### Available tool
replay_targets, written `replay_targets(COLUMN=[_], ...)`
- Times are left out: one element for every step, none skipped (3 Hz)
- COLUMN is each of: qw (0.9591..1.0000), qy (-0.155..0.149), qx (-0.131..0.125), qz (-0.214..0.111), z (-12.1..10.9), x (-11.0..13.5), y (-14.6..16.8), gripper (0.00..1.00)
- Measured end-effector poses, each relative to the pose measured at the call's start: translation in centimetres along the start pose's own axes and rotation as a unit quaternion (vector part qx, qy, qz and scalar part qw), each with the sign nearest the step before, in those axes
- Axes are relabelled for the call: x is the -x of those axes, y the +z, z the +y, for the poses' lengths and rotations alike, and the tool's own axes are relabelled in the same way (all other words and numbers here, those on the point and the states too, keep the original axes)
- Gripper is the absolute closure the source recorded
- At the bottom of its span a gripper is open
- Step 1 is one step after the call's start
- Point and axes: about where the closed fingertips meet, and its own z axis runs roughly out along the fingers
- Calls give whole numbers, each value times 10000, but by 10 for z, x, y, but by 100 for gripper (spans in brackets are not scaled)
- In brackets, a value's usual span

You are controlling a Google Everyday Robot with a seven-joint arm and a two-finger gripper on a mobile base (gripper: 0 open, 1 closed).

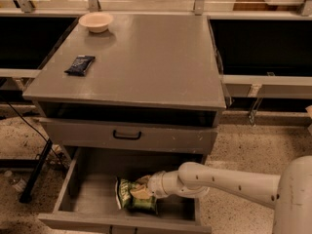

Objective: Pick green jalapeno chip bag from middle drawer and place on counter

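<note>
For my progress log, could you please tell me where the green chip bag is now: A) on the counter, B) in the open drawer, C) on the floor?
B: the green jalapeno chip bag lies inside the open middle drawer, with the tool down in the drawer against it.

matt grey counter (pixel 156 62); crinkly glossy green jalapeno chip bag (pixel 126 200); gripper (pixel 140 191) at it, inside matt middle drawer (pixel 92 189)
</note>
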Motion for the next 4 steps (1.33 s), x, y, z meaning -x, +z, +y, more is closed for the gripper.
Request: replay_targets(qw=[9998, 9989, 9956, 9898], qy=[-160, -320, -651, -821], qx=[-150, -327, -665, -1140], qz=[-7, -8, -72, -222], z=[4, 9, 17, 19], x=[10, 22, 45, 59], y=[-30, -62, -109, -162], gripper=[100, 100, 100, 100])
